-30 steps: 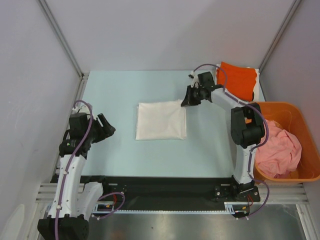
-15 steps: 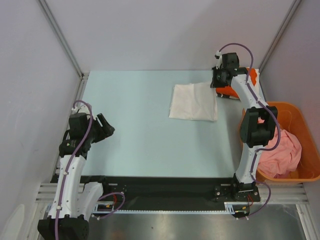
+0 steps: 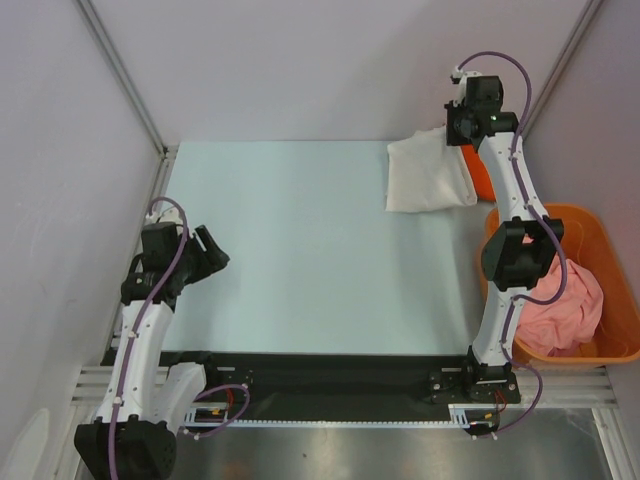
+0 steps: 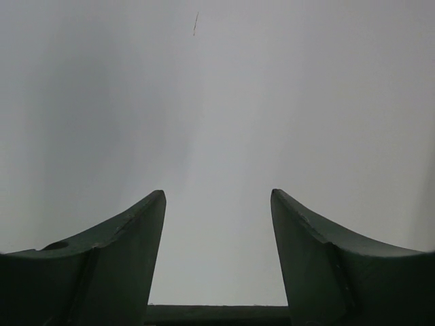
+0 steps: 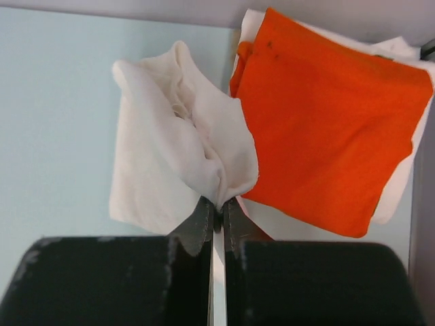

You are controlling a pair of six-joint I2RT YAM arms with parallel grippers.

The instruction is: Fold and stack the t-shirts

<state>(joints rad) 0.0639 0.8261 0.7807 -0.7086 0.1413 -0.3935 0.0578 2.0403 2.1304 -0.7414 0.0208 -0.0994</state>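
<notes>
A soft, creased white t-shirt (image 5: 170, 142) is pinched by the right gripper (image 5: 217, 204), beside a flat, square-folded orange t-shirt (image 5: 326, 122); the left gripper (image 4: 217, 194) is held spread, empty.

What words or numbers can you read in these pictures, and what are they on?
None can be read. The white t-shirt in the right gripper shows only plain cloth, the orange t-shirt is plain, and the pink t-shirt and orange basket show no label.
</notes>
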